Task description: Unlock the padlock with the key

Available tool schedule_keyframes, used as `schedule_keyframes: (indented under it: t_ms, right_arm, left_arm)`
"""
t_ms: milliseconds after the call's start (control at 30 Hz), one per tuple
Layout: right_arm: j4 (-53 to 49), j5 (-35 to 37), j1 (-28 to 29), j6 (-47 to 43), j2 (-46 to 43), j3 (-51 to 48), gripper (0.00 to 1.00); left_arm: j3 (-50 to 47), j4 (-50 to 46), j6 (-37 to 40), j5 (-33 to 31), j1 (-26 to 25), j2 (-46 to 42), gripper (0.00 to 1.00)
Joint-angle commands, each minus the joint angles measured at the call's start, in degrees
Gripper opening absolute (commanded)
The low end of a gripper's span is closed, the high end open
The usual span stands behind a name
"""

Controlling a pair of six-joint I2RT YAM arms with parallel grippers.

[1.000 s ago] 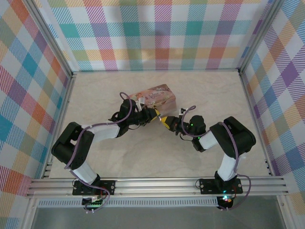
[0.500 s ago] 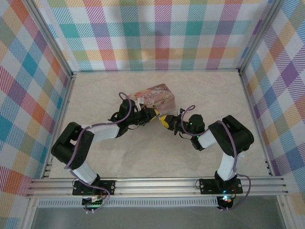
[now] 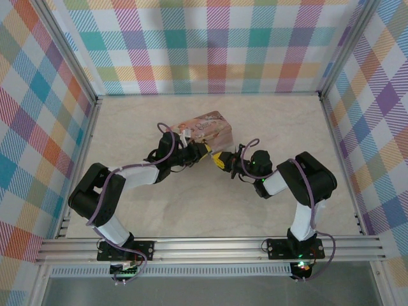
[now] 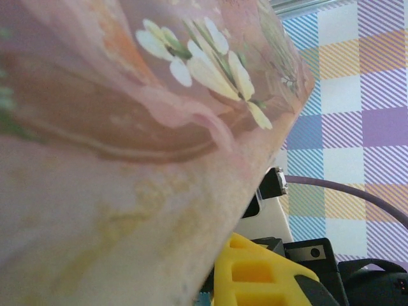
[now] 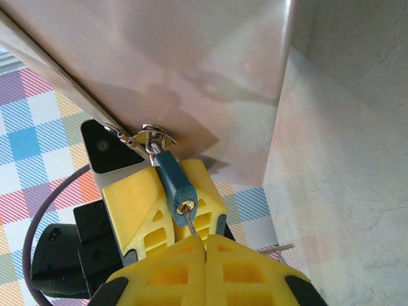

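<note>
A small dark blue-grey padlock (image 5: 174,182) hangs from the metal hasp (image 5: 150,135) of the pink flowered tin (image 3: 207,127), its keyhole facing me. The yellow fingers (image 5: 135,204) of my left gripper (image 5: 171,167) close on it from both sides. My right gripper (image 5: 205,245) is shut on the key (image 5: 193,223), whose thin shaft enters the keyhole. From above, the left gripper (image 3: 207,152) and right gripper (image 3: 223,159) meet tip to tip at the tin's near corner. In the left wrist view the tin (image 4: 127,127) sits very close, with a yellow finger (image 4: 261,277) of the left gripper below it.
The tin stands mid-table on the pale marbled surface (image 3: 268,121). Checked walls (image 3: 210,44) enclose the back and both sides. A thin metal piece (image 5: 280,247) sticks out beside my right fingers. Purple cables (image 3: 167,137) loop over both wrists.
The right gripper has crept a little left and toward the tin, still shut on the key. The left arm and the tin have stayed put.
</note>
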Motion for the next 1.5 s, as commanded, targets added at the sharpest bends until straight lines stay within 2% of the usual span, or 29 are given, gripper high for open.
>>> schedule_keyframes:
  t_ms: [0,233,400,600,933,1167,1467]
  right_arm:
    - [2.73,1.62,0.31,0.01,-0.96,5.18,0.0]
    - [2.76,0.37,0.27,0.52,-0.51,7.79,0.0]
    - [2.73,0.87,0.12,2.19,-2.39,6.2,0.0]
    - [2.73,-0.37,-0.56,1.02,-2.3,4.79,0.0]
    - [2.73,-3.31,-1.82,10.8,-0.88,4.67,0.0]
    - [2.65,-3.24,-1.91,7.14,-1.51,3.69,0.0]
    - [-8.72,-3.35,-2.36,-12.81,-8.91,4.37,0.0]
  left_arm:
    - [1.31,1.14,1.16,11.88,-4.96,-0.92,0.0]
    - [2.79,1.13,1.59,14.65,-6.94,1.25,0.0]
    - [2.62,-2.21,4.0,13.52,-7.02,0.74,0.0]
    - [2.51,-0.98,3.57,13.84,-6.95,1.38,0.0]
    - [1.73,0.7,3.22,13.6,-6.55,0.94,0.0]
    - [2.31,-1.76,4.17,13.67,-6.5,1.52,0.0]
    - [2.71,-3.74,4.77,13.16,-6.58,1.38,0.0]
